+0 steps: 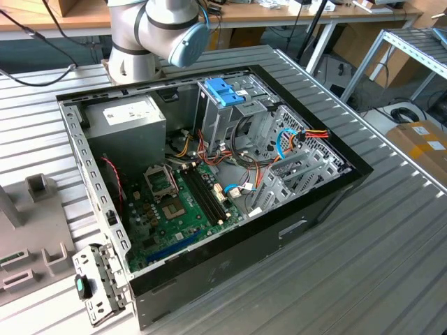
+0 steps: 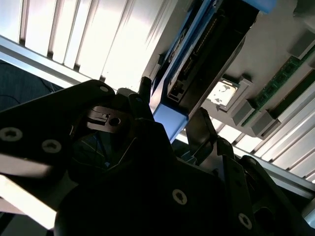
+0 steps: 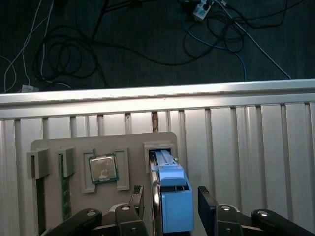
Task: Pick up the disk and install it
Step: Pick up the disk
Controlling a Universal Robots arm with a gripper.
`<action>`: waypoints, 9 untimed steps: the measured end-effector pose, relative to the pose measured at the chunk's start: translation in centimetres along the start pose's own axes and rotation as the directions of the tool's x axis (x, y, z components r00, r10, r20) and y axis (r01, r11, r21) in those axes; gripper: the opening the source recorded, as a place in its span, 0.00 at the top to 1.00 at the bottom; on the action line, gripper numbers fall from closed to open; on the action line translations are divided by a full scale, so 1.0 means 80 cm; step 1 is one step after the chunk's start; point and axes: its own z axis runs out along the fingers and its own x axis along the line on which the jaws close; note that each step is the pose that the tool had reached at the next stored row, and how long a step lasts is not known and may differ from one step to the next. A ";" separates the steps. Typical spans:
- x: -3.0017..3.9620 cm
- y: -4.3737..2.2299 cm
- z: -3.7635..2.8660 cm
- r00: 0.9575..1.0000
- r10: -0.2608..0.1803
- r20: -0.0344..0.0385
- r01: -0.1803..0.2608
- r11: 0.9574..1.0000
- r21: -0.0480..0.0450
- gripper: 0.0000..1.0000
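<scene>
Standing on edge in a slot of a pale grey plastic fixture tray (image 3: 74,142), the disk (image 3: 173,209) is a flat slab wrapped in a bright blue plastic carrier. In the first wrist view its blue cap and rail face the camera. In the second wrist view the disk (image 2: 199,59) shows a dark grey narrow side with a row of small contacts, edged by the blue rail. The black gripper (image 3: 171,191) straddles it. The jaws stand one on each broad side, set narrow, and a thin gap shows beside the carrier, so they are not clamped on it.

On the same tray, a green memory stick (image 3: 63,189) sits upright in a thin slot. Next to it a square silver-topped processor chip (image 3: 103,168) lies in a recess, and then comes the disk's slot at the tray's edge. Past that is the bare ribbed metal table (image 3: 256,162).

The grey tray (image 1: 42,223) lies at the exterior view's left, with a loose metal bracket carrying a green tab (image 1: 98,279) just beside it. Next is the open black computer case (image 1: 230,272), which holds a green motherboard (image 1: 174,209) and an upright metal cage topped by a lighter blue tab (image 1: 223,91). The grey robot arm (image 1: 154,28) rises behind the case. A brown cardboard box (image 1: 422,143) sits at the exterior view's right.

The disk's visible length runs straight out of the slot toward the wrist, square to the tray's face. Its blue-capped end is nearest the gripper and its other end is down in the slot.
</scene>
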 end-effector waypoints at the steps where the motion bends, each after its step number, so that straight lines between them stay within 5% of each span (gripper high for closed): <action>1: 0.0000 0.0003 0.0011 1.000 0.000 0.000 0.000 1.000 0.000 0.44; 9: 0.0003 0.0016 0.0089 1.000 0.000 0.000 0.000 1.000 0.000 0.44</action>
